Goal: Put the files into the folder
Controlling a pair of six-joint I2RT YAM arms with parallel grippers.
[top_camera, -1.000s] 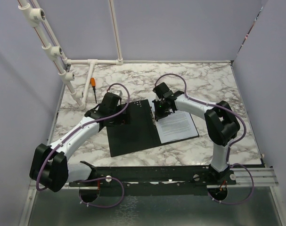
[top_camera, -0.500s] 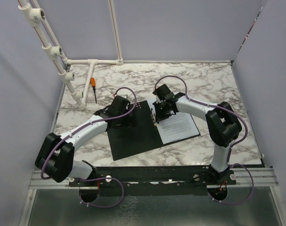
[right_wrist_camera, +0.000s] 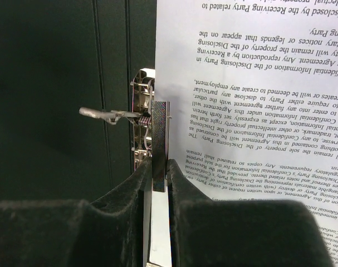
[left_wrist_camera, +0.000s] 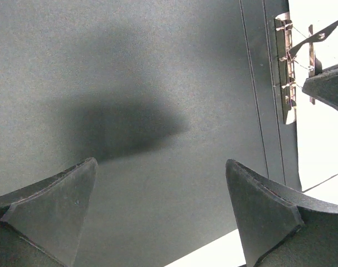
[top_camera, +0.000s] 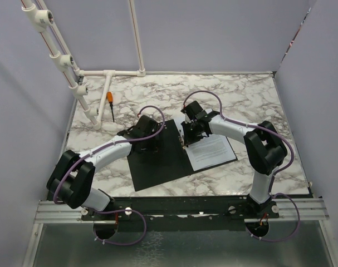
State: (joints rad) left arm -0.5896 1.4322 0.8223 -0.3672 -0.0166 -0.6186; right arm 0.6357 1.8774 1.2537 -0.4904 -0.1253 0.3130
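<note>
Marbled table [top_camera: 252,94] carries the open folder [top_camera: 157,161] at its centre. Right end effector [right_wrist_camera: 159,181] pinches the clip [right_wrist_camera: 142,119] by its upright lever, probably to lift it so the files [right_wrist_camera: 258,111], at its 3 o'clock, can slide under. Left end effector [left_wrist_camera: 160,167], spread wide, hovers over the black cover at 9 o'clock, likely to steady it. Both arms reach forward, elbows outward.

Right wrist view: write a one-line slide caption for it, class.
Right end effector pinches the metal clip on the open folder, printed sheet alongside.
</note>
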